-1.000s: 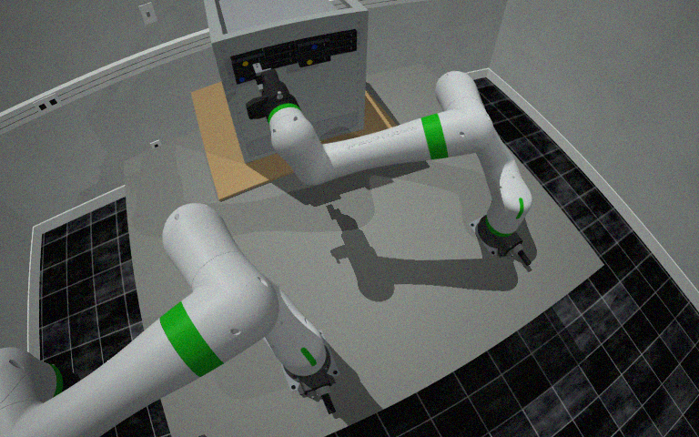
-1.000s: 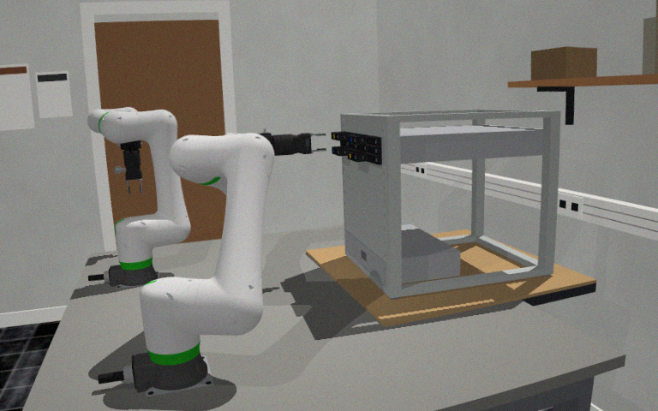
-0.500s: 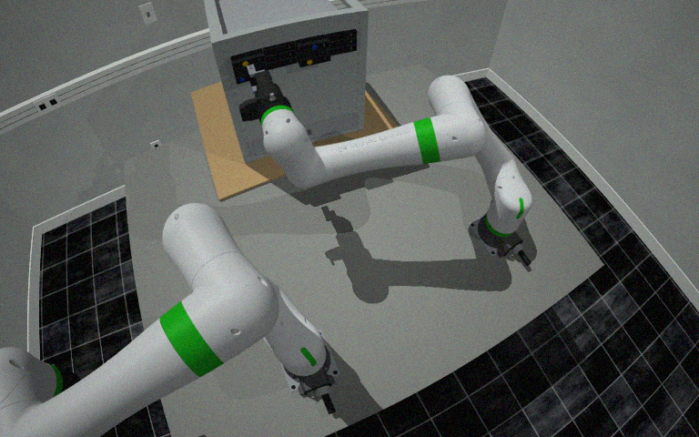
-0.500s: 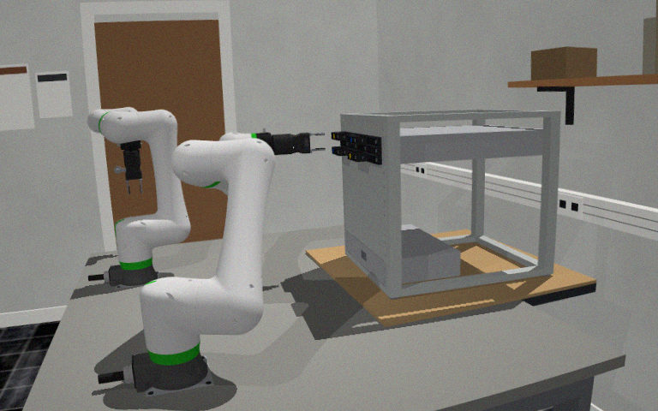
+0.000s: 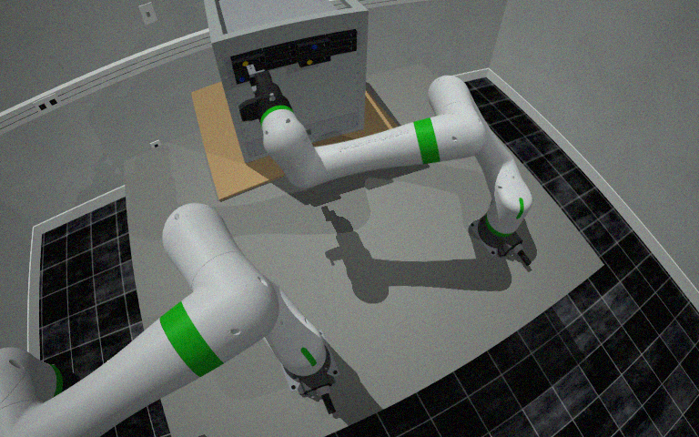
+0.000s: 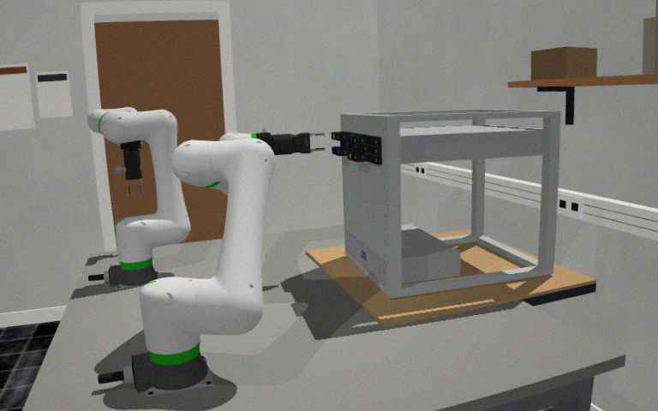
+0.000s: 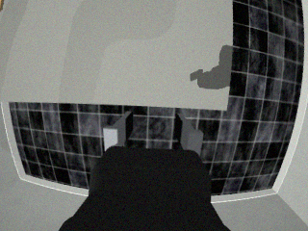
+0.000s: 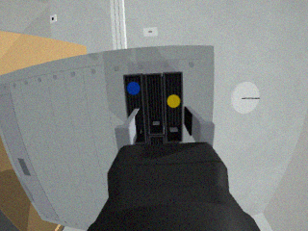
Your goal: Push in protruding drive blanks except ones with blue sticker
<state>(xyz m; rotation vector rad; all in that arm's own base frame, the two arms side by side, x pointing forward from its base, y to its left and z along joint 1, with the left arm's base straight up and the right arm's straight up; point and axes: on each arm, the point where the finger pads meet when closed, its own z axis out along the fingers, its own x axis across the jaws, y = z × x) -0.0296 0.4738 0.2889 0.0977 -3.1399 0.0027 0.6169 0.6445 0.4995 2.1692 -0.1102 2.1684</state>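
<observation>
We see the rack upright near the tabletop's far edge, its front facing the edge by the arm bases; its drive blanks lie lengthwise across it; our left fingers and right fingers are spread; the exterior view shows the rack's open side, while our right wrist view shows one blue sticker beside one yellow.

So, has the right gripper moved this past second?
Yes: in the top view, the right gripper has shifted slightly picture-left across the front of the rack.
</observation>
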